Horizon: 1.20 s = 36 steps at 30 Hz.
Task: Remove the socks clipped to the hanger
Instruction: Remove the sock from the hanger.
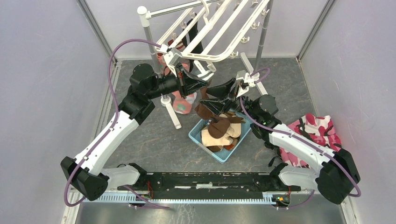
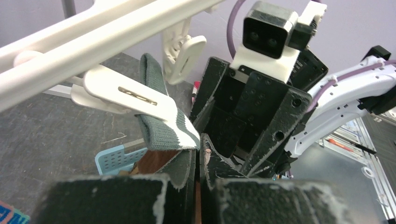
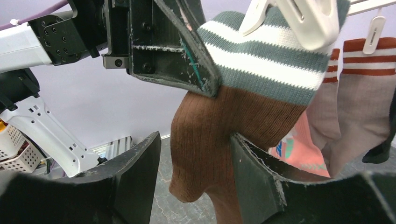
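Note:
The white hanger [image 1: 219,28] hangs at the back. One of its clips [image 3: 299,18] holds a brown sock [image 3: 205,135] by its grey-green and white striped cuff [image 2: 163,126]. My left gripper [image 2: 201,149] is shut on this brown sock just under the cuff. It shows in the top view [image 1: 198,84] too. My right gripper [image 3: 195,136] is open around the hanging brown sock, whose side touches the right finger. It faces the left gripper in the top view [image 1: 219,95]. Pinkish socks with red-white bands [image 3: 364,93], a coral sock [image 3: 299,149] and a black sock [image 1: 196,44] stay clipped.
A light blue basket [image 1: 194,135] with several socks in it sits below the grippers. The grey pole stand [image 1: 152,42] rises by the left arm. A pink camouflage cloth heap [image 1: 317,130] lies at the right. Grey walls close in both sides.

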### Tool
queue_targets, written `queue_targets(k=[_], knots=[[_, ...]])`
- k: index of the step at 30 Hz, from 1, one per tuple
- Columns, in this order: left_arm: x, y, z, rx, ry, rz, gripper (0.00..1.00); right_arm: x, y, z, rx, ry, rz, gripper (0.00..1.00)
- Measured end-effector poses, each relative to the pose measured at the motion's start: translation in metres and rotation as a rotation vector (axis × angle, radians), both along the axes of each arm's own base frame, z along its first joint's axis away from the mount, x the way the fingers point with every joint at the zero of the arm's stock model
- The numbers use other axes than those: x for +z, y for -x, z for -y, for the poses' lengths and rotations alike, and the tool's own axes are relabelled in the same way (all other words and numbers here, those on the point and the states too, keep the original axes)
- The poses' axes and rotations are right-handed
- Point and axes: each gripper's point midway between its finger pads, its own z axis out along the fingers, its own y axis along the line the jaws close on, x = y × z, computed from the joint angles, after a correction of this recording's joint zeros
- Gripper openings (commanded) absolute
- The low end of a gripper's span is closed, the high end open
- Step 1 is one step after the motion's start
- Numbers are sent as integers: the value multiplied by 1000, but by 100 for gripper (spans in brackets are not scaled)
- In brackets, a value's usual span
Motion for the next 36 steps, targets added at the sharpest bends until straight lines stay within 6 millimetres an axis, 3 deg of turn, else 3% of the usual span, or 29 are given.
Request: queue_targets(k=[4,7,13,16,19,22,26,36], knots=[[4,-3,-1,24,6,-9,2,-6,1,-9,22,1,-16,55],[3,-4,-2,31,5,-19,2,-17,0,-21,32,17,-49,43],[1,-3,-3,40,4,-42,2,-27,-13,-25,-42,24,-99,0],[2,-1,-8,58,9,-39,7,-26,-17,-23,-72,13,-107,0],[-2,3,-17,103,10,-46,60,-26,-14,-21,-91,5,-112,0],[-6,4,-27,153,7,-72,82,-25,-6,-24,-83,0,-113,0],[-6,-5,-36,213,18,-101,91,-26,4,-31,-58,2,-119,0],[-8,-36,-49,300,51,-150,89,-43,13,-31,-55,32,-161,0]])
